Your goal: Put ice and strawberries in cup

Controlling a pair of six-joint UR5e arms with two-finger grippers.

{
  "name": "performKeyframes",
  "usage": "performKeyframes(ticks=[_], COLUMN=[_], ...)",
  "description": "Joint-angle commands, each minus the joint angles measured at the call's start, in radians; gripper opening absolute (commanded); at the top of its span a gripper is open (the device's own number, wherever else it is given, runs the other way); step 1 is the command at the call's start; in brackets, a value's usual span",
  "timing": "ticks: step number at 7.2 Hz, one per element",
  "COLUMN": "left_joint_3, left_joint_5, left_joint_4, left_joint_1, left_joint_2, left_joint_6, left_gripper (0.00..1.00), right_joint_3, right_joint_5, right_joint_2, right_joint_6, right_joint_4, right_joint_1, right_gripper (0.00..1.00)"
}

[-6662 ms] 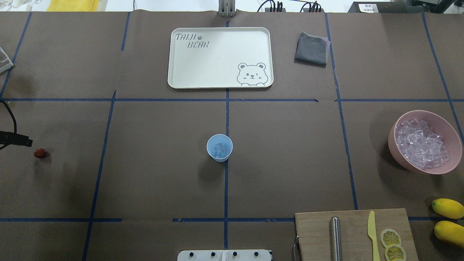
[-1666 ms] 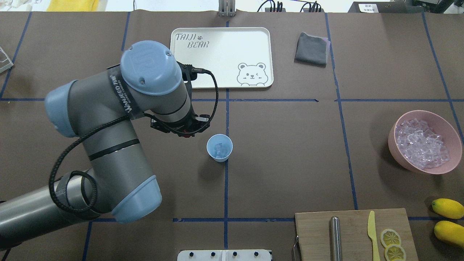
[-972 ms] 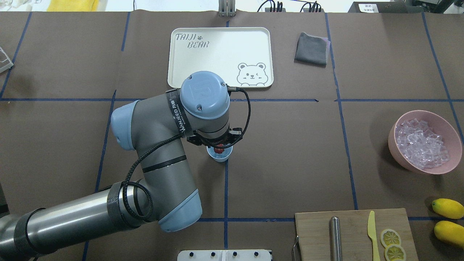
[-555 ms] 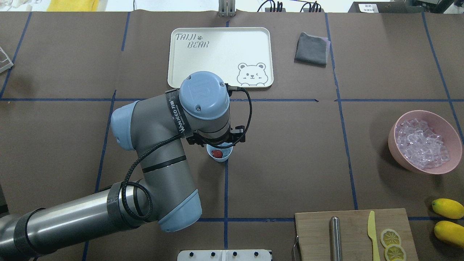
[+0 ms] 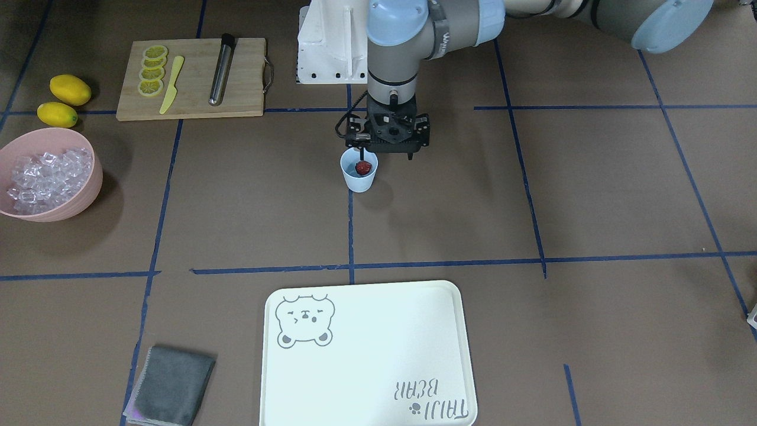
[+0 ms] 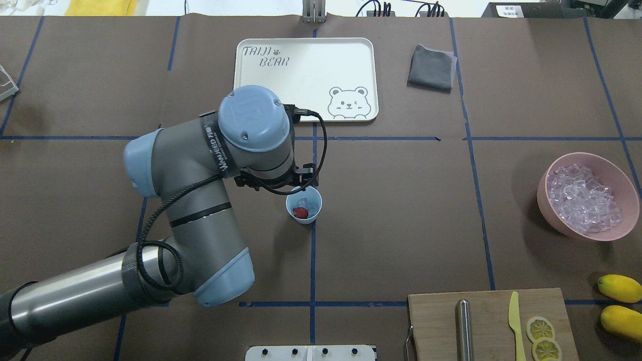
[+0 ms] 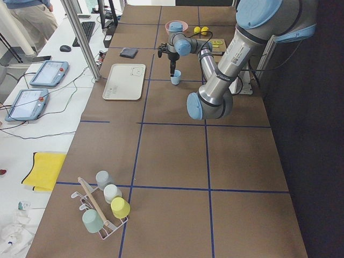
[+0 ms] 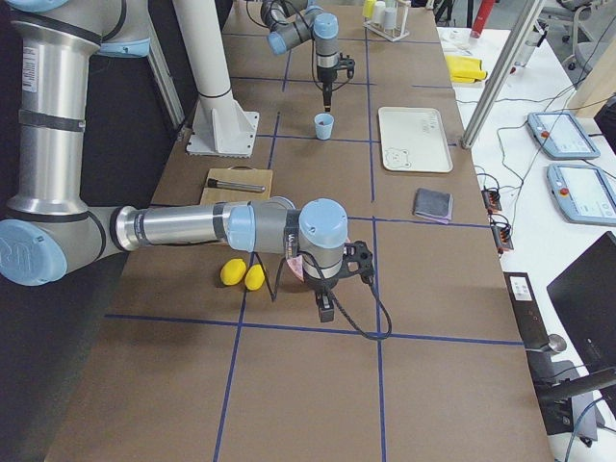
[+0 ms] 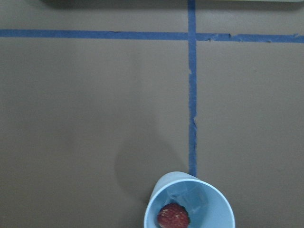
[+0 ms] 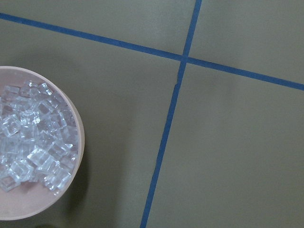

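Note:
The pale blue cup (image 6: 319, 206) stands at the table's middle. It holds a few ice cubes (image 6: 312, 203) and the dark red strawberry (image 6: 300, 212), which also shows in the front view (image 5: 365, 167) and the left wrist view (image 9: 173, 216). My left gripper (image 5: 384, 155) is open and empty, just above and beside the cup (image 5: 359, 181); in the overhead view the wrist hides it. Most of the ice (image 6: 582, 198) lies in the pink bowl (image 6: 618, 173) at the right. My right gripper (image 8: 327, 310) hangs near that bowl (image 10: 76, 142); I cannot tell whether it is open.
A white bear tray (image 6: 301, 80) and a folded grey cloth (image 6: 430, 67) lie at the far side. A cutting board (image 6: 489, 321) with a metal rod, yellow knife and lemon slices is at the near right, next to two lemons (image 6: 619, 288).
The strawberry left the table's far left in my left gripper and was dropped into the cup. Since then my left arm has drawn back to the left, uncovering the cup.

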Motion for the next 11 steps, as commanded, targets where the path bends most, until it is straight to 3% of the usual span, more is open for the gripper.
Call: performKeyframes(ticks=[1, 3, 6, 10, 11], left_joint_3=[-0.163, -0.237, -0.225, -0.124, -0.092], left_joint_5=[-0.158, -0.239, -0.396, -0.407, -0.409], left_joint_4=[0.077, 0.173, 0.169, 0.155, 0.134], left_joint_1=[-0.166, -0.317, -0.623, -0.908, -0.966], left_joint_2=[0.179, 0.275, 0.528, 0.741, 0.755], left_joint_6=[0.241, 0.502, 0.991, 1.083, 1.105], left_gripper=[0.99, 0.99, 0.99, 1.00, 1.00], right_joint_3=[0.000, 0.000, 0.000, 0.000, 0.001], right_joint_5=[0.000, 0.000, 0.000, 0.000, -0.002], right_joint_2=[-0.006, -0.003, 0.002, 0.003, 0.003], right_joint_6=[0.001, 0.006, 0.007, 0.009, 0.009], right_joint_4=[0.001, 0.001, 0.001, 0.001, 0.001], right_joint_1=[0.000, 0.000, 0.000, 0.000, 0.000], right_gripper=[1.00, 1.00, 1.00, 1.00, 1.00])
